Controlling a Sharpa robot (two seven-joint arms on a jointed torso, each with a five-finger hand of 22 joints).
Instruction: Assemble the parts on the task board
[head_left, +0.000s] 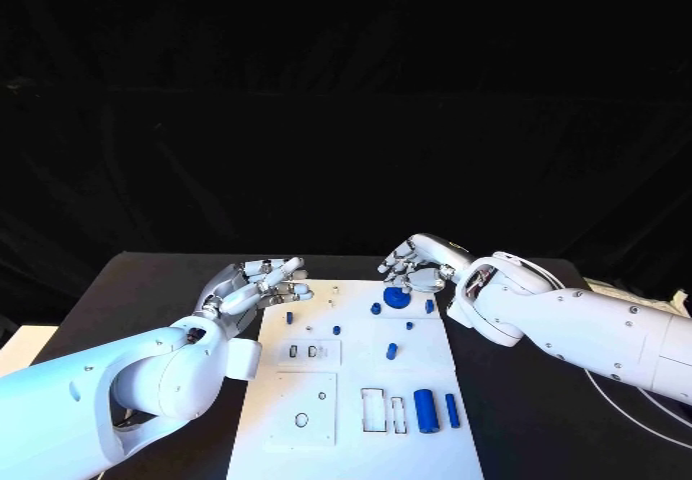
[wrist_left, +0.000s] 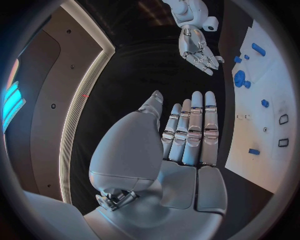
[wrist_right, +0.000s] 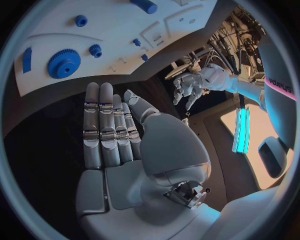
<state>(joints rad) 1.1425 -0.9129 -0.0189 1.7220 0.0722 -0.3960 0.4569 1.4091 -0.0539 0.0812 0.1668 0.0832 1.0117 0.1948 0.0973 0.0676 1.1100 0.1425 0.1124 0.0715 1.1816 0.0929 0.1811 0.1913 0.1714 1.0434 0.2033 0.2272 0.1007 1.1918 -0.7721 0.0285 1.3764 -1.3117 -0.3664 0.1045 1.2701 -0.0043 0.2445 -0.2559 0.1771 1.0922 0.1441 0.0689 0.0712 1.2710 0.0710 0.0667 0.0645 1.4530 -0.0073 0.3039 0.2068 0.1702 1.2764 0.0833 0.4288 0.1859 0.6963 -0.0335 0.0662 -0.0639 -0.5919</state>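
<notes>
The white task board (head_left: 353, 420) lies in the middle of the black table. A blue gear (head_left: 397, 297) sits near its far edge, with small blue pegs (head_left: 376, 309) around it and a blue cylinder (head_left: 426, 410) near the front. My left hand (head_left: 260, 285) hovers open, fingers straight, just off the board's far left corner. My right hand (head_left: 415, 265) hangs open past the far edge, just beyond the gear. The gear (wrist_right: 63, 63) lies ahead of the flat right hand (wrist_right: 109, 130). The left hand (wrist_left: 187, 132) holds nothing, with the board (wrist_left: 262, 125) beside it.
A white cable (head_left: 635, 420) trails on the table under my right arm. Empty rectangular slots (head_left: 374, 409) and oval holes (head_left: 302, 420) mark the board's near half. The black tabletop (head_left: 144, 290) extends left of the board.
</notes>
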